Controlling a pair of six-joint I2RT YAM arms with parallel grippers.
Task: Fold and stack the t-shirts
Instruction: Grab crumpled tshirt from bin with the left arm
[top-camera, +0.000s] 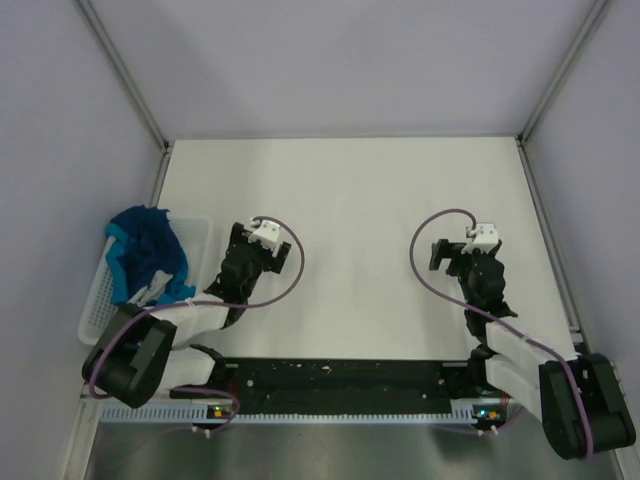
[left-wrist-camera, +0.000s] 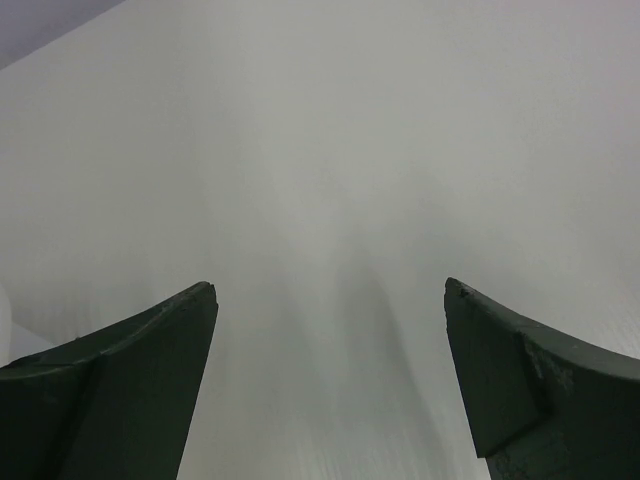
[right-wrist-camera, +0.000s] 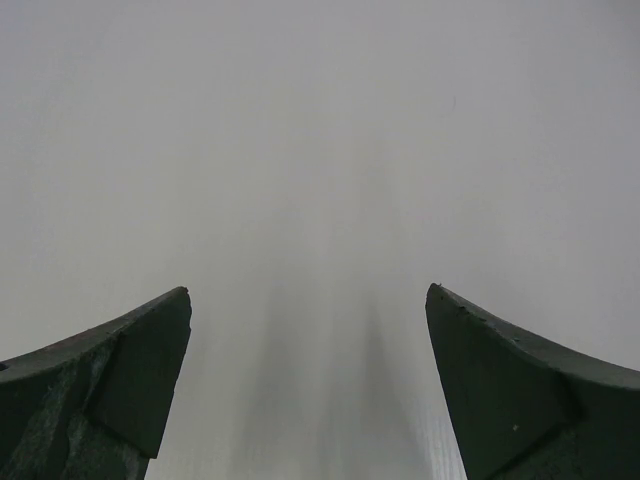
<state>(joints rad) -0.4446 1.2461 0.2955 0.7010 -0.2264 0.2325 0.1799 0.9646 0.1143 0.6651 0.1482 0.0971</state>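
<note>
Your left gripper (left-wrist-camera: 330, 290) and right gripper (right-wrist-camera: 308, 290) stand wide open over the worktop (top-camera: 350, 200), holding nothing; the t-shirts (top-camera: 148, 250) lie heaped in the basket (top-camera: 100, 300) at its left edge.

The t-shirts (top-camera: 150, 248) are soft, creased cloth; the basket (top-camera: 95, 305) holding them is white lattice plastic. The table (top-camera: 360, 200) looks smooth and matt; my fingers (left-wrist-camera: 120, 400) seem dark matt plastic, slightly scuffed.
</note>
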